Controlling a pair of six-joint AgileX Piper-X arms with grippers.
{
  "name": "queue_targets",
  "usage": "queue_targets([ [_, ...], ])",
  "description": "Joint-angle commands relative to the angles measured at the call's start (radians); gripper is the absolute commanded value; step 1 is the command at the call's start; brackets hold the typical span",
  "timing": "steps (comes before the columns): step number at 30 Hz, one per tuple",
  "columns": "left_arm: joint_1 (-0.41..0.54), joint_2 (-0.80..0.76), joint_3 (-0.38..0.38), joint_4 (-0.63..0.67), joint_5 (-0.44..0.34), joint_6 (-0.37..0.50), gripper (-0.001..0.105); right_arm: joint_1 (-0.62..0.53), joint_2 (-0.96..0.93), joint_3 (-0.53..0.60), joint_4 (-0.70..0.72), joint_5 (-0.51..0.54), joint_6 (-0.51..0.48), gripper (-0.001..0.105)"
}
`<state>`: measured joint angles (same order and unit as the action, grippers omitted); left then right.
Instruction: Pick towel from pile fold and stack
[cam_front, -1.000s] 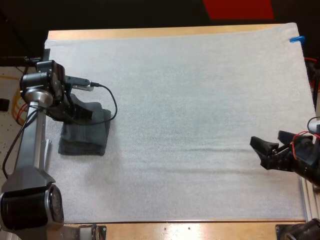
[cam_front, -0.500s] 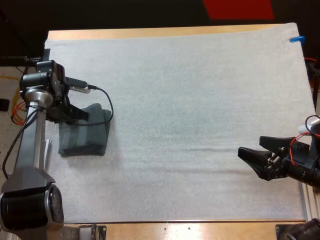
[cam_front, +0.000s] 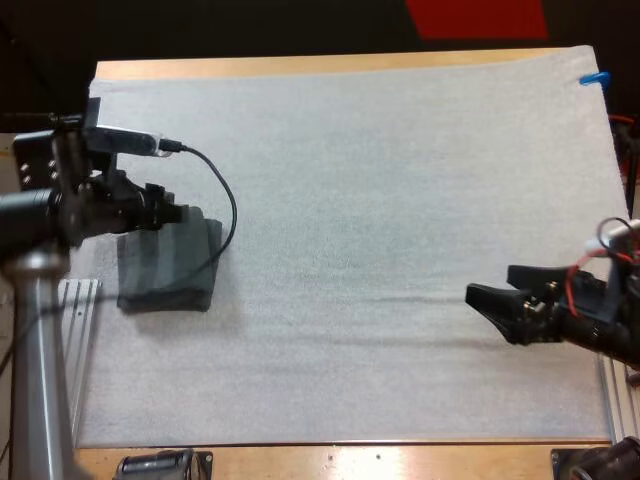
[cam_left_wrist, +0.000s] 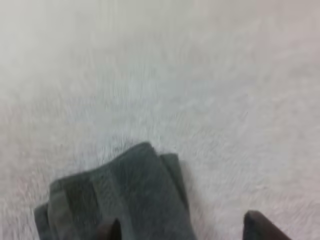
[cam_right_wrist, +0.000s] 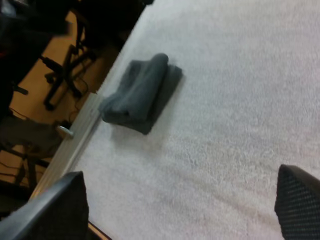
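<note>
A folded dark grey-green towel stack (cam_front: 170, 265) lies near the left edge of the white mat (cam_front: 380, 180). My left gripper (cam_front: 168, 212) hovers above the stack's far end, clear of it. In the left wrist view the stack (cam_left_wrist: 120, 200) sits below my left gripper (cam_left_wrist: 182, 232), whose fingertips (cam_left_wrist: 260, 227) stand wide apart with nothing between them. My right gripper (cam_front: 490, 283) is open over bare mat at the right, far from the towels. The right wrist view looks across the mat between the spread fingers (cam_right_wrist: 60, 210) to the stack (cam_right_wrist: 140, 92).
A metal rail (cam_front: 75, 300) runs along the table's left side beside the stack. Past that edge, the right wrist view shows a chair base (cam_right_wrist: 65, 75) on the floor. Bare mat spans the middle between both arms.
My left arm has risen off the towel stack, which stays put and looks flatter. My right gripper has slid leftward, further onto the mat, still open.
</note>
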<state>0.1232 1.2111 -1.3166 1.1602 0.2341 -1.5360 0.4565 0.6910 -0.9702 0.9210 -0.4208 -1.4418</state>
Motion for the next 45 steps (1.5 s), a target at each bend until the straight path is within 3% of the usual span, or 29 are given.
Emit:
queue_targets([
  [1,-0.012,-0.022,-0.005,-0.014,0.017,-0.01,0.05,0.002,0.011,-0.001,-0.014,-0.009,0.001,0.074],
  [5,-0.082,-0.131,-0.005,-0.041,0.021,-0.011,0.05,0.0,0.099,-0.001,-0.03,0.017,-0.017,0.074],
  [9,-0.17,-0.215,-0.005,-0.03,0.041,-0.011,0.05,0.0,0.165,-0.005,-0.035,0.148,-0.112,0.074],
  [13,-0.214,-0.279,-0.005,-0.01,0.033,-0.011,0.05,-0.031,0.182,-0.004,-0.025,0.201,-0.165,0.074],
  [16,-0.216,-0.321,-0.005,0.017,0.022,-0.011,0.05,-0.108,0.18,-0.004,-0.01,0.201,-0.201,0.074],
  [21,-0.216,-0.397,0.006,0.071,-0.056,-0.001,0.05,-0.336,0.143,-0.005,0.059,0.199,-0.296,0.074],
  [24,-0.216,-0.452,0.03,0.076,-0.091,0.0,0.05,-0.443,0.09,-0.005,0.11,0.203,-0.355,0.074],
  [31,-0.216,-0.647,0.161,0.076,-0.227,0.008,0.05,-0.48,-0.101,-0.005,0.204,0.274,-0.418,0.074],
  [39,-0.216,-0.987,0.31,0.062,-0.267,0.008,0.05,-0.48,-0.413,-0.001,0.276,0.275,-0.418,0.074],
  [45,-0.216,-1.225,0.359,0.111,-0.268,0.008,0.05,-0.48,-0.625,0.01,0.311,0.29,-0.416,0.074],
])
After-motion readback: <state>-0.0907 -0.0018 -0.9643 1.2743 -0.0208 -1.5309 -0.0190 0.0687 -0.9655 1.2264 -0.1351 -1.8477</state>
